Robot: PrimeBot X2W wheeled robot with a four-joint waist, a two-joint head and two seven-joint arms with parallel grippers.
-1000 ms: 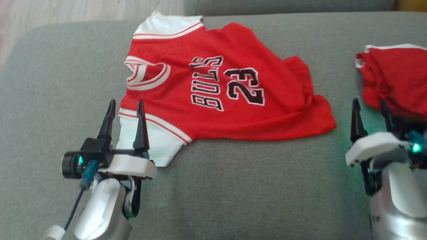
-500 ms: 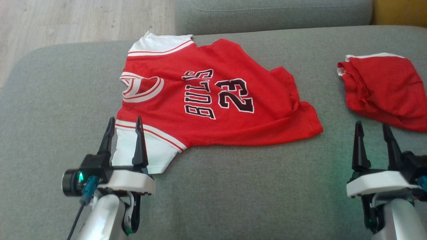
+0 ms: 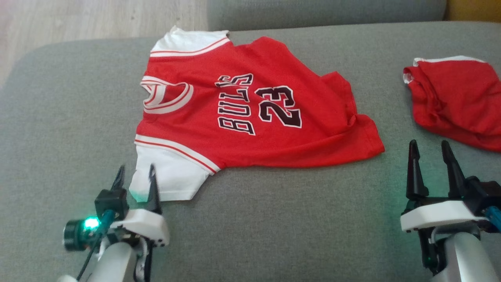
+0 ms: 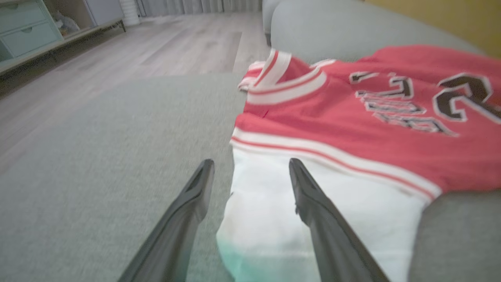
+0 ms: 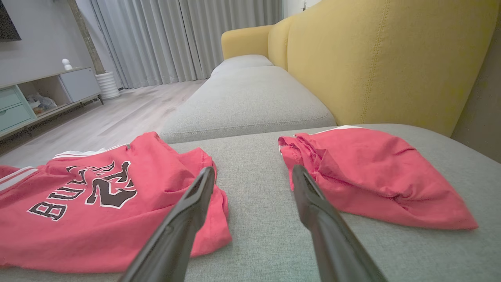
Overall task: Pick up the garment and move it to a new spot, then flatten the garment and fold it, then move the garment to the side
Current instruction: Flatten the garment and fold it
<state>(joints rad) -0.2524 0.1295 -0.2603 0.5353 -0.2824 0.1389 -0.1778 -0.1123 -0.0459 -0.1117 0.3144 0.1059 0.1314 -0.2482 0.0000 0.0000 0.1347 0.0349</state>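
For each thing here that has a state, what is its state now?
Bulls jersey: spread out, print up, not folded.
Second red garment: bunched, lying apart at the right.
Left gripper: open, astride the white sleeve edge, gripping nothing.
Right gripper: open, empty, above the cushion, pointing between the garments.

Grey sofa seat [image 3: 274,227], broad and flat. In the right wrist view, its yellow backrest [image 5: 383,58] rises at two o'clock. Pale wood floor [image 5: 117,113] lies at ten, grey curtains [image 5: 176,39] at twelve (hanging to the floor), and a mint sideboard [image 5: 15,109] at nine.
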